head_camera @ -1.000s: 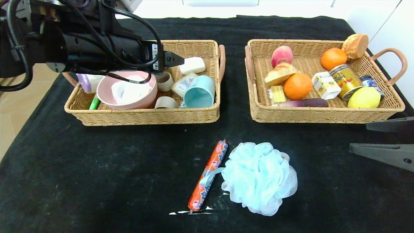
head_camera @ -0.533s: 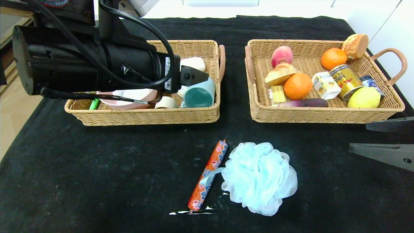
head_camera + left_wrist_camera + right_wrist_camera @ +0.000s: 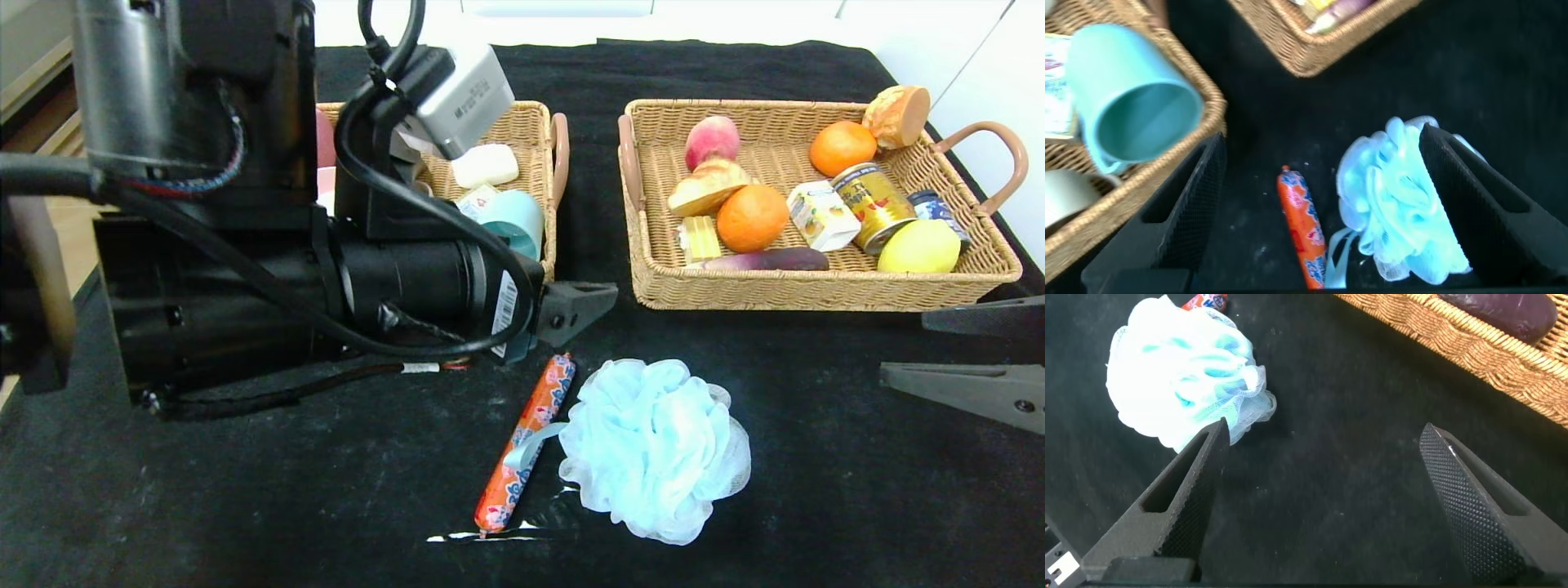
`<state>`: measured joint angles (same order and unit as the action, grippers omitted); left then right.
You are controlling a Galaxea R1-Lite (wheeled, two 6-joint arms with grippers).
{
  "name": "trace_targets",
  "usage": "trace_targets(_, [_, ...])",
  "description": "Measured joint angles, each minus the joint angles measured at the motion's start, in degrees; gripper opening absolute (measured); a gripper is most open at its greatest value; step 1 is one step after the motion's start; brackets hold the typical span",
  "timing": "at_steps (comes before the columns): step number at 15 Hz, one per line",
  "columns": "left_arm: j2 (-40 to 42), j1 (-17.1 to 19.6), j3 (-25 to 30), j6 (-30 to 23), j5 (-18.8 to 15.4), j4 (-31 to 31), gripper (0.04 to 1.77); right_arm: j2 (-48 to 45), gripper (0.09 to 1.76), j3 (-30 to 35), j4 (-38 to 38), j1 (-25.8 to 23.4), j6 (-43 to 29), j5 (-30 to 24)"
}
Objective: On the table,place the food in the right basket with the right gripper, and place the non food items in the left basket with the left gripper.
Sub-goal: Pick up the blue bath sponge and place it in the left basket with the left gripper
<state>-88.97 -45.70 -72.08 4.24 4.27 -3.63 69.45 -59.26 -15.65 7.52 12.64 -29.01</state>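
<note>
Head view: left gripper spread and empty at eleven o'clock of the bath pouf, sausage stick touching at its nine o'clock, pouf probably light and squashy, best pinched deep through the middle.

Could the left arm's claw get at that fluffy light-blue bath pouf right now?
Probably yes. The left gripper hangs open just above the fluffy light-blue bath pouf, nothing lying between them. The orange-red sausage stick touches the pouf's ribbon, so it might get nudged.
</note>
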Motion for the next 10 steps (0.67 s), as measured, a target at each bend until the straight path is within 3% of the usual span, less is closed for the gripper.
trace_targets(5, [-0.06, -3.52, 10.37, 7.83, -0.63, -11.3, 1.7, 0.28, 1.7, -0.06, 0.0, -0.17, 0.02, 0.0])
trace_targets(10, [-0.44, -7.07, 13.82, 9.09, -2.89, -12.24, 1.71, 0.41, 1.7, -0.17, -1.21, -0.24, 0.02, 0.02])
